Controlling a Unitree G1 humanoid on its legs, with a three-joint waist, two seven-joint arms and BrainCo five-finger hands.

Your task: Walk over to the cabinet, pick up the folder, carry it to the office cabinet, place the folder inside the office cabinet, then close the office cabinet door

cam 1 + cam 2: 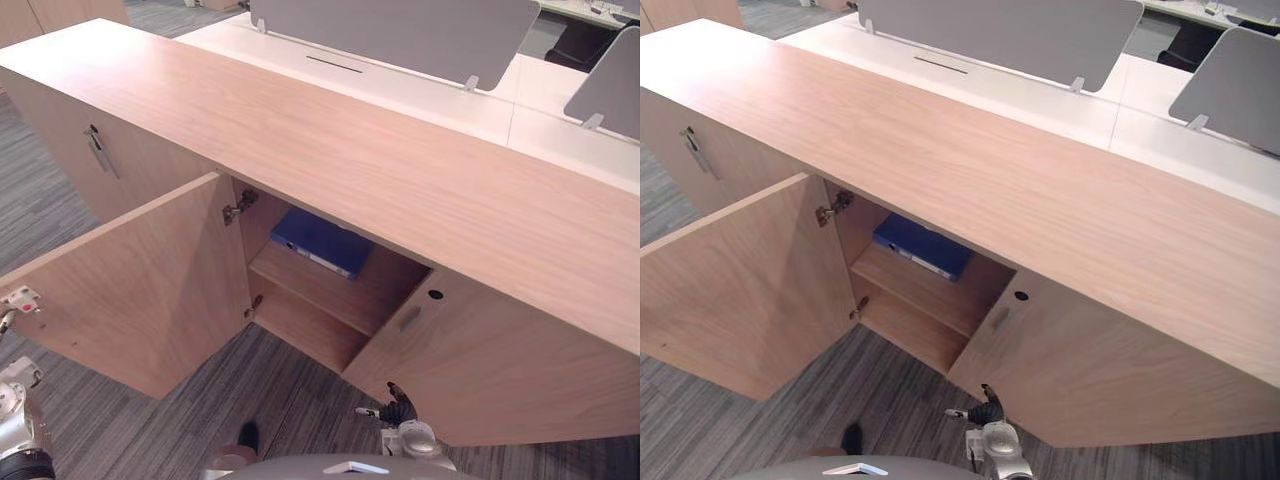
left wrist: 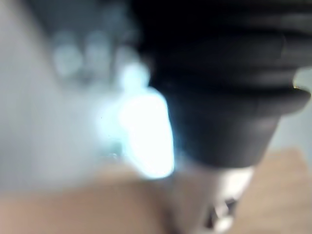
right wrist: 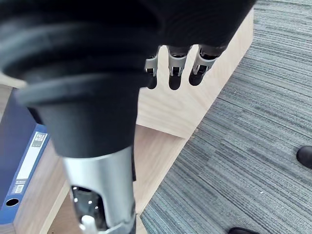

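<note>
A blue folder (image 1: 322, 243) lies flat on the upper shelf inside the low wooden office cabinet (image 1: 380, 170). It also shows past my right arm as the blue folder (image 3: 19, 156) in the right wrist view. The cabinet's left door (image 1: 140, 285) stands swung wide open towards me. My right hand (image 1: 398, 408) hangs low in front of the right door panel (image 1: 490, 370), fingers (image 3: 173, 68) relaxed and empty. My left hand (image 1: 18, 300) is at the outer edge of the open door; its fingers are not readable.
White desks (image 1: 420, 95) with grey dividers (image 1: 400, 30) stand behind the cabinet. A shut cabinet door with a metal handle (image 1: 98, 150) is further left. Grey striped carpet (image 1: 150, 430) lies in front.
</note>
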